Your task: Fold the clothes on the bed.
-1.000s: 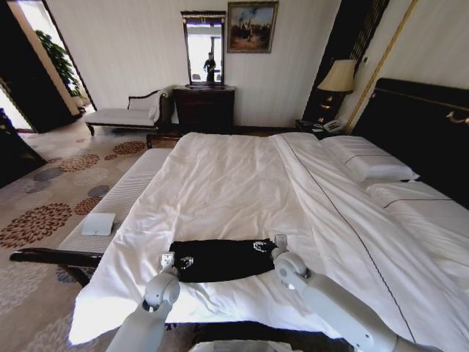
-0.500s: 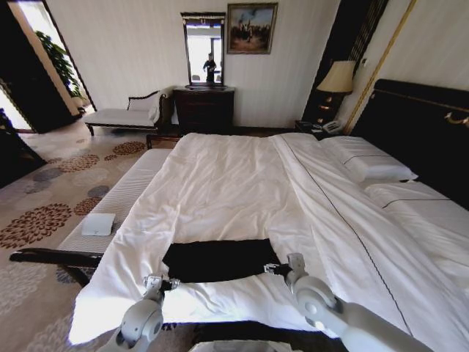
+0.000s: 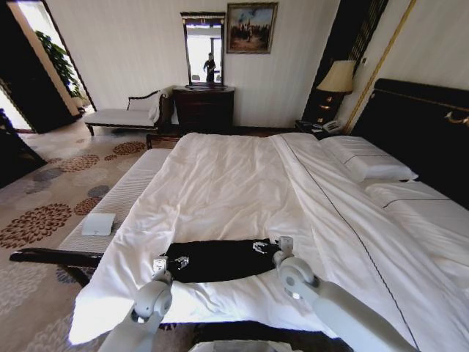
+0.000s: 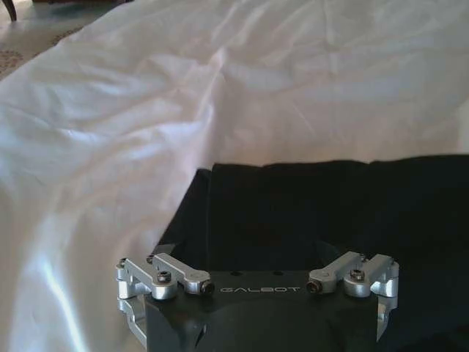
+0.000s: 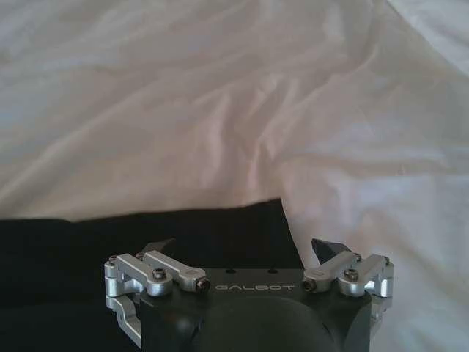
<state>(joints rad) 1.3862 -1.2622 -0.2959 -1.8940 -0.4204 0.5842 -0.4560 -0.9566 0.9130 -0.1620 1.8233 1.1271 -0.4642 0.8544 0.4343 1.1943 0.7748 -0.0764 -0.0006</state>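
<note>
Overhead, both grippers on T-shirt (image 3: 220,260); right gripper (image 5: 245,253) visibly spread.

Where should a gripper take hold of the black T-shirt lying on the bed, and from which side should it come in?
Probably at its two short ends. The T-shirt lies as a flat, wide band across the bed, near the side edge closest to the robot. The left gripper and right gripper, both open, already sit over those ends. Coming down from above, from the robot's side, and pinching the end folds seems best, since flat cloth offers no raised edge.
</note>
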